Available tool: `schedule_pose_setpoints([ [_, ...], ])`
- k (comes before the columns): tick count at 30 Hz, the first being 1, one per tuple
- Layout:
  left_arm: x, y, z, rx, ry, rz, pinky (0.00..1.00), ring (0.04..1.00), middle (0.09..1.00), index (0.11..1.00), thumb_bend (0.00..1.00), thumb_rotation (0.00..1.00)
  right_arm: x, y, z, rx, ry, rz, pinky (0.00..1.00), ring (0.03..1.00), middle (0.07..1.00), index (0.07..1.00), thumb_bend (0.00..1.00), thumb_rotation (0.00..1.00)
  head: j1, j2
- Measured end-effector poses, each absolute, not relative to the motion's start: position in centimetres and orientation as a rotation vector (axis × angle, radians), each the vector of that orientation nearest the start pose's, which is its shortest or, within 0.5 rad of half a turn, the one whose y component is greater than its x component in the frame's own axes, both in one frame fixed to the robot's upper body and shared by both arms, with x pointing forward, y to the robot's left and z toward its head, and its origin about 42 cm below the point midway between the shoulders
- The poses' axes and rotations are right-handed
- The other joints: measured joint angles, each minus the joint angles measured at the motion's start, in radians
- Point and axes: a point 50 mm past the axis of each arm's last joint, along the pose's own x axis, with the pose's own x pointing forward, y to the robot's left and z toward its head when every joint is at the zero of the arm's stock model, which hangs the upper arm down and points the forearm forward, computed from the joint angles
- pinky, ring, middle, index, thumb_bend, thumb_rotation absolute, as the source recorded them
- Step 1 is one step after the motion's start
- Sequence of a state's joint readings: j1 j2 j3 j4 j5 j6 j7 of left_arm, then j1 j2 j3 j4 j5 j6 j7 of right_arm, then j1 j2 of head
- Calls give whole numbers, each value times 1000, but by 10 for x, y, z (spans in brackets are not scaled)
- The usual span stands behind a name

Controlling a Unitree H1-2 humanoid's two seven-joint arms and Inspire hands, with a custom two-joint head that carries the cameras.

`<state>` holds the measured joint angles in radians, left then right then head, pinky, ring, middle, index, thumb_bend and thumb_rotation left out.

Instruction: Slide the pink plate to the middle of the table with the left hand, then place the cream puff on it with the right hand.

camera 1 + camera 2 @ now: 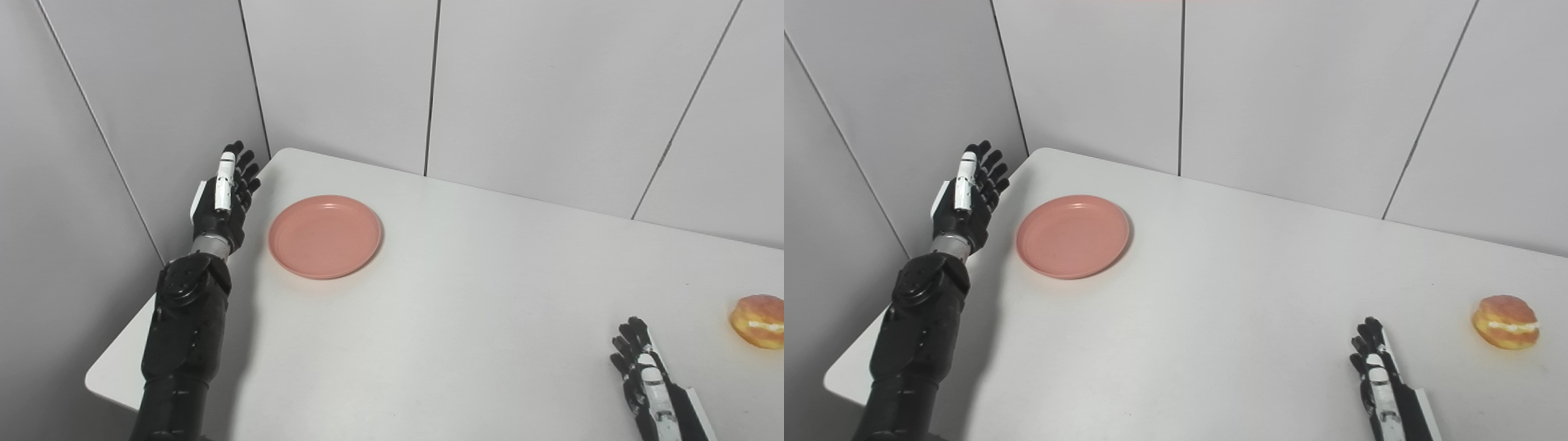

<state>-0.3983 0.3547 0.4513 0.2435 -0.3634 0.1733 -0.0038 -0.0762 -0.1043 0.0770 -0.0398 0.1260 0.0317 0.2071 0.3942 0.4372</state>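
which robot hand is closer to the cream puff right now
Right. The right robot hand is open on the table just left of the cream puff, not touching it. The left robot hand is raised beside the pink plate, far across the table.

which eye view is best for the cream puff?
The right eye view. The cream puff sits whole on the table, well inside the frame, with its cream band visible. In the left eye view it touches the picture's right edge, so its far side is cut off. In both it lies apart from the right hand.

plate (324,236) far left on table (465,318), cream puff (759,321) far right
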Motion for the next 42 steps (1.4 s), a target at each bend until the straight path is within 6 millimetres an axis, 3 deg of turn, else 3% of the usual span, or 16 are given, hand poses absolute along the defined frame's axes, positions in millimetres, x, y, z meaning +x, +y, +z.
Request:
schedule_pose_setpoints([
  [21, 388, 438, 169, -212, -52, 393, 997, 979, 964, 962, 351, 1000, 306, -207, 125, 21, -75, 311, 1000, 1000, 1000, 1000, 71, 1000, -3, 9],
  [35, 405, 431, 147, -176, -32, 362, 987, 973, 970, 961, 376, 1000, 306, -209, 125, 21, -75, 304, 1000, 1000, 1000, 1000, 87, 1000, -6, 14],
  [42, 415, 427, 147, -170, -35, 341, 969, 949, 949, 942, 373, 1000, 306, -209, 125, 24, -74, 298, 1000, 1000, 1000, 1000, 88, 1000, -11, 17],
])
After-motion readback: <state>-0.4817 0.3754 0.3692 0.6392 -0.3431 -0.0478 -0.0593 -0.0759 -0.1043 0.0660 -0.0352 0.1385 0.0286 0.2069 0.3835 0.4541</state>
